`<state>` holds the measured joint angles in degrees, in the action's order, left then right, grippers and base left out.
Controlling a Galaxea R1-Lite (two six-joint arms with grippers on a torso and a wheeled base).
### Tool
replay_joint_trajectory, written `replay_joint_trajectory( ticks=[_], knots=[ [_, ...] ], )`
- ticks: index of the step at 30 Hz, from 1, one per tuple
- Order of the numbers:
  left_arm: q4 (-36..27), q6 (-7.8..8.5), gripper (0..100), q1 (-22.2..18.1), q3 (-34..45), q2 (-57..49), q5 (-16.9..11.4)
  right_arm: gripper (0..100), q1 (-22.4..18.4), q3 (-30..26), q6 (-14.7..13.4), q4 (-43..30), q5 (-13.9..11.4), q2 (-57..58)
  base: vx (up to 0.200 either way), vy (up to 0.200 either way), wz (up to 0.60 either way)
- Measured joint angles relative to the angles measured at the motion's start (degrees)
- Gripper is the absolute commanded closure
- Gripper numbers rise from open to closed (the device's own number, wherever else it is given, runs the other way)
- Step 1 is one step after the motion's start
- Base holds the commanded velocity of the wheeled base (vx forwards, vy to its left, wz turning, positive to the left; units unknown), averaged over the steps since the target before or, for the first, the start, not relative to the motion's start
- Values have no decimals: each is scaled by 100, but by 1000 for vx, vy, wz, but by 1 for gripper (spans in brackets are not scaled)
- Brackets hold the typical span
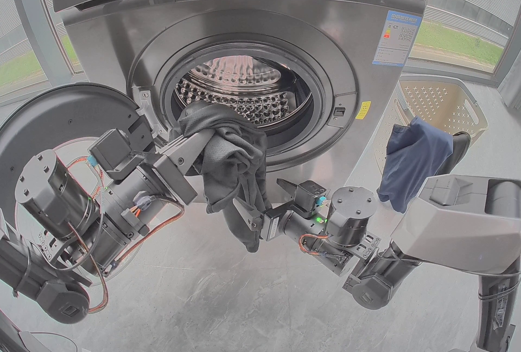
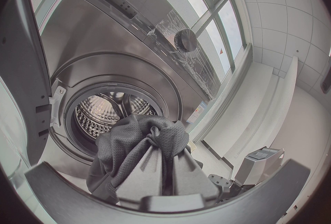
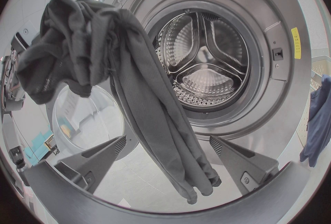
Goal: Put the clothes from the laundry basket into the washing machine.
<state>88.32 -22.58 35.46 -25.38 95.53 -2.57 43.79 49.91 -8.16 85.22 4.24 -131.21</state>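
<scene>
One blue label (image 1: 397, 38), washing machine (image 1: 108, 44) | left fingers (image 1: 187, 149) clamp dark garment (image 1: 233, 163) | right fingers (image 3: 238, 159) apart

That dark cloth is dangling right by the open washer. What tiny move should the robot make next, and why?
Probably ease the left gripper forward into the drum before letting go. It is shut on the dark garment at the opening's lip, yet most of the cloth hangs outside, below the rim, between the fingers of the open right gripper.
</scene>
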Motion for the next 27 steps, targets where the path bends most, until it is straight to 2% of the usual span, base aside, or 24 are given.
replay_joint_trajectory(
  ticks=[5, 6, 13, 17, 21, 27],
  knots=[
    [0, 2, 100, 4, 0, -5, 4, 0, -68, 371, 20, -10, -4, -300, 0, 0, 0],
    [-2, 2, 100, 4, 0, -7, 4, 100, -85, 441, 20, -2, -4, -357, 0, 0, 0],
    [0, -2, 100, 4, 0, -10, -2, 100, -140, 775, 24, 61, -4, -564, 0, 0, 0],
    [0, -6, 100, -2, -2, -11, -5, 100, -138, 773, 22, 89, -1, -575, 0, 0, 0],
    [0, -9, 100, -29, 5, 0, -2, 100, -105, 467, 20, 118, 2, -424, 0, 0, 0],
    [-2, -16, 100, -93, 2, 30, 1, 100, -79, -418, 11, 121, 11, 201, 0, 0, 0]
  ],
)
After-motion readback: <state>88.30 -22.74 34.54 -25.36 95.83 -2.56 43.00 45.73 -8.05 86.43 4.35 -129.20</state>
